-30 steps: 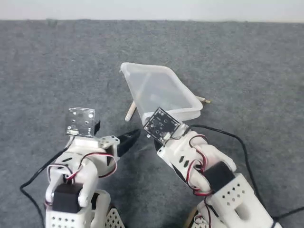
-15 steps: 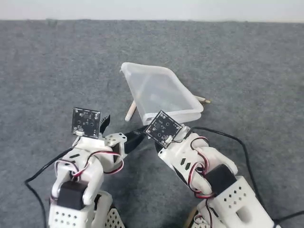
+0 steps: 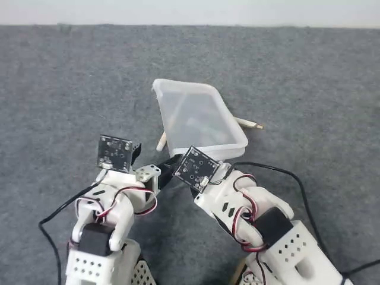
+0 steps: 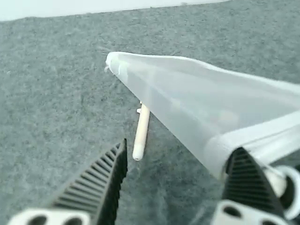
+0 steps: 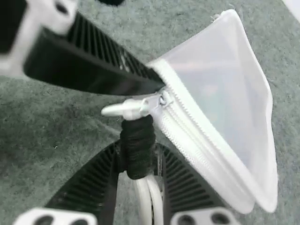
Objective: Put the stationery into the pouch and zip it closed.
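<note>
Right wrist view has the right claw (image 5: 137, 161) clamped on the black zipper cord (image 5: 136, 138) of the pouch (image 5: 220, 93). The left claw (image 4: 181, 151) gapes apart at the pouch's near corner on the carpet (image 4: 56, 103), with a wooden stick (image 4: 141, 132) just beside the pouch.

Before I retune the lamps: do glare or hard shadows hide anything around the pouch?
High view: soft, even light, no glare on the translucent white zip pouch. Left wrist view: the pale wooden stick casts no hard shadow on the grey carpet. Right wrist view: the black-wrapped pull cord in the right gripper looks dark but readable.
</note>
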